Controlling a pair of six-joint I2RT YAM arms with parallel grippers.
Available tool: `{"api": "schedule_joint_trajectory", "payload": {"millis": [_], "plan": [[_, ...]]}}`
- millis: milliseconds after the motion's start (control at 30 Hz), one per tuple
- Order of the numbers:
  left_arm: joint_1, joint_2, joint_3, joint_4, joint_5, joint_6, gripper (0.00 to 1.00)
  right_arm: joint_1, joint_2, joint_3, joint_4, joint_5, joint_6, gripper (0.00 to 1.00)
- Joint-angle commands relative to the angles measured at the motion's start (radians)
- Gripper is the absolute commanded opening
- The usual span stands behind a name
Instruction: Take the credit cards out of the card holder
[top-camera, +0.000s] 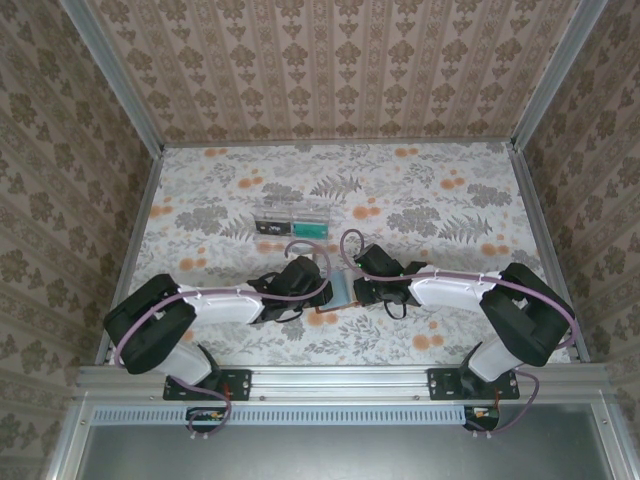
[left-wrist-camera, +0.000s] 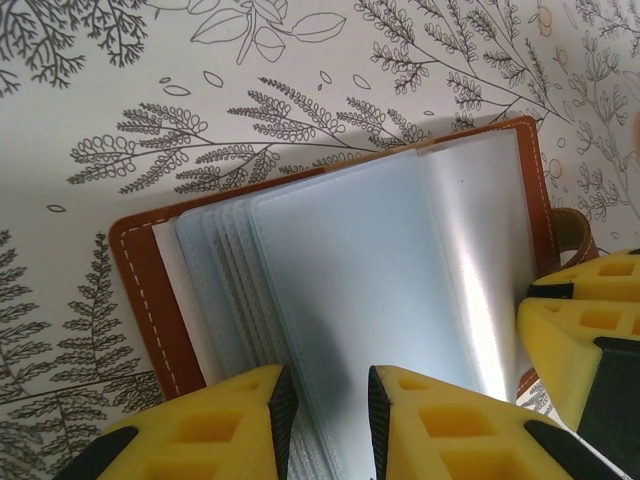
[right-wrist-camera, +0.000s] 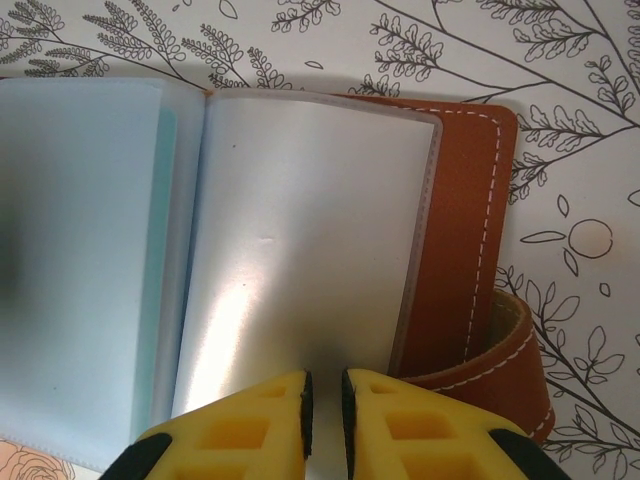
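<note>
Where the card holder (right-wrist-camera: 470, 230) lies: open on the table (top-camera: 450, 200), directly between the two arms and within reach of both claws.
Long axis: the spine runs away from the arm bases, and the covers spread left and right.
Left gripper (left-wrist-camera: 325, 400): jaws part open over a sheaf of clear sleeves (left-wrist-camera: 380, 300), with nothing between the fingertips. It is not pinching them yet.
Right gripper (right-wrist-camera: 325, 395): jaws almost together at the near edge of the right-hand page. Whether that page is truly nipped cannot be told.
Credit cards: a teal card (top-camera: 309, 229) and a dark card (top-camera: 270, 229) lie in the clear tray (top-camera: 262, 215), beyond the holder. A faint teal tint shows among the left-hand sleeves, perhaps another card.
Deciding relation: that tint lies left of the spine, on the left claw's side, so the left arm is probably nearer.
Risk: the thin, glossy sleeves may slip or lift together.
</note>
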Motion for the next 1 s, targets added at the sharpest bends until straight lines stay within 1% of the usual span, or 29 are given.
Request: {"api": "schedule_joint_trajectory", "payload": {"millis": [0,400,533,800,867,967], "plan": [[-0.010,0.001,0.019,0.034,0.021,-0.011,0.29,0.004,0.024,-0.015,0.012,-0.025,0.020,0.19],[-0.021,0.001,0.037,0.089,0.046,0.012,0.41,0.006,0.037,-0.015,0.014,-0.022,0.025,0.19],[-0.023,0.000,0.038,0.089,0.046,0.017,0.48,0.004,0.028,-0.012,0.000,-0.006,0.032,0.20],[-0.029,0.000,0.048,0.092,0.049,0.025,0.49,0.002,-0.113,-0.016,-0.053,0.069,0.040,0.23],[-0.030,0.004,0.056,0.091,0.050,0.028,0.50,0.001,-0.137,-0.018,-0.072,0.103,0.045,0.26],[-0.032,0.012,0.063,0.090,0.052,0.032,0.49,-0.009,-0.187,-0.036,-0.078,0.142,0.059,0.27]]}}
